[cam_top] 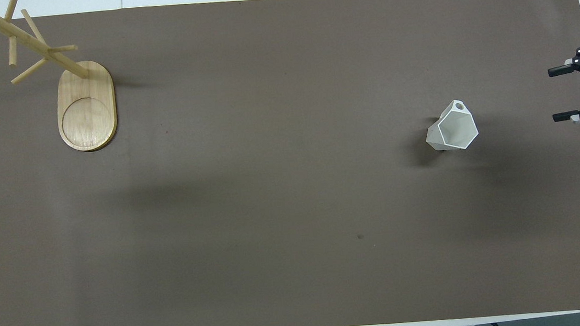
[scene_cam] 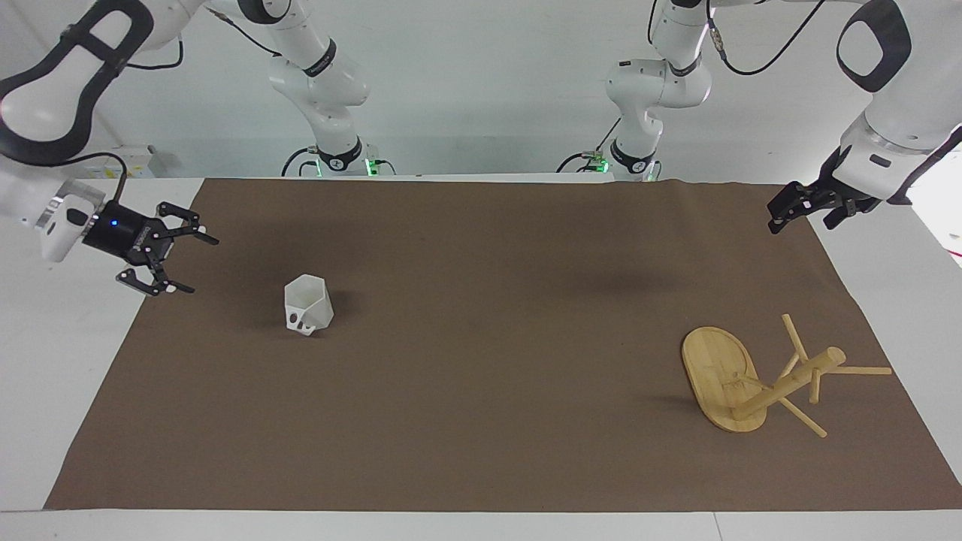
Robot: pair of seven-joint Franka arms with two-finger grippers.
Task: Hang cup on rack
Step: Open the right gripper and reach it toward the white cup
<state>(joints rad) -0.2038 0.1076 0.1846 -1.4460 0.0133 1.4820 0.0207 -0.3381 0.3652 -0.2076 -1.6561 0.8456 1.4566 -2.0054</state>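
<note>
Toward the right arm's end of the brown mat [scene_cam: 481, 421], the white faceted cup [scene_cam: 307, 304] stood upright, untouched. Beside it hovered the right gripper [scene_cam: 183, 263], fingers spread wide and empty (the reach, I judged, had only begun). Next it must close on the cup's wall. The left gripper [scene_cam: 787, 213] waited, also open, near the bamboo mug rack [scene_cam: 759, 379]. No writing was readable.

White cup [scene_cam: 307, 303] upright; bamboo rack [scene_cam: 725, 387] well apart.
</note>
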